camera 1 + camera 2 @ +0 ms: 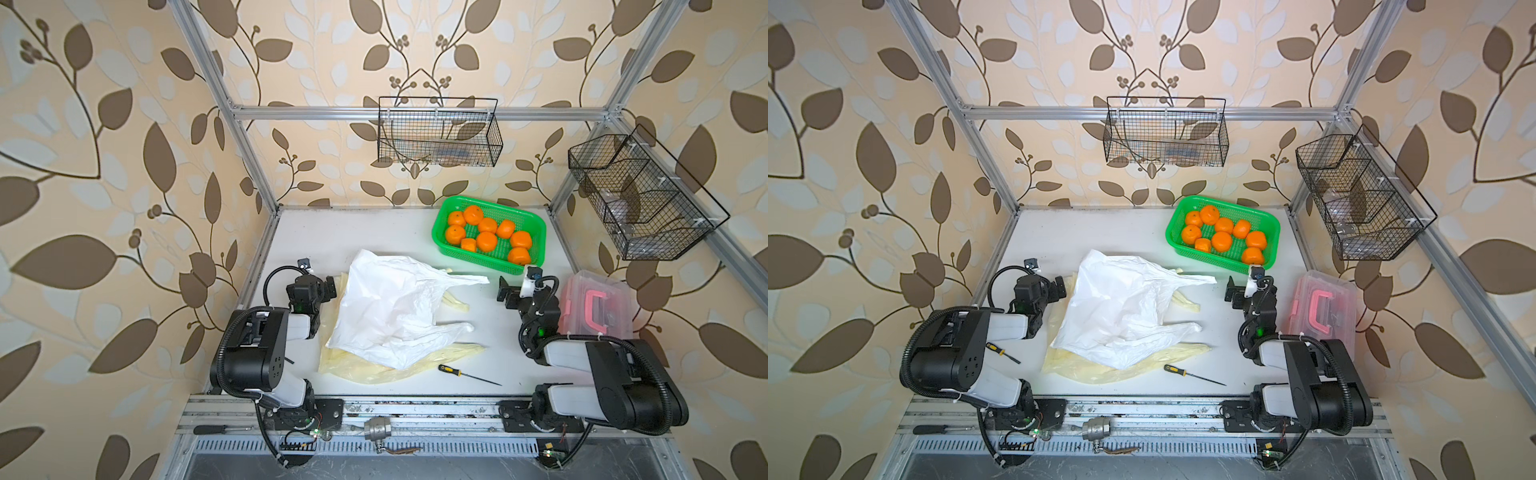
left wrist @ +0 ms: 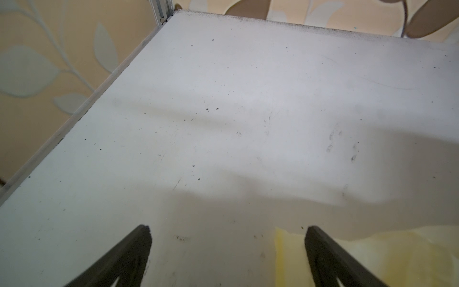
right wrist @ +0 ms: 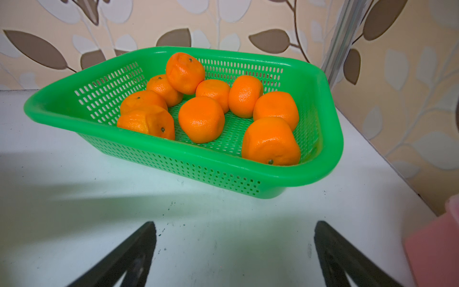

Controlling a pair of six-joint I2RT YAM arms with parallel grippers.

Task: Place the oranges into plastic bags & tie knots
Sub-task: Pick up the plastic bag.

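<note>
Plastic bags (image 1: pixel 386 307): thin, limp, likely slippery; a white one lies crumpled over pale yellow ones on the table (image 1: pixel 316 237); best pinched at a handle strap.
Left end effector (image 2: pixel 228 228): jaws spread, empty, beside the bags' edge.
Right end effector (image 3: pixel 234 225): jaws spread, empty, facing the basket.
Oranges (image 1: pixel 487 241): nine, probably light, firm and prone to rolling; all in the far green basket (image 1: pixel 436 228); grip across the middle.

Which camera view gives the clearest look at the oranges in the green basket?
The right wrist view: the oranges appear large and close in the green basket, with stem spots visible. In both top views the oranges look small, seen from above. The left wrist view shows none.
</note>
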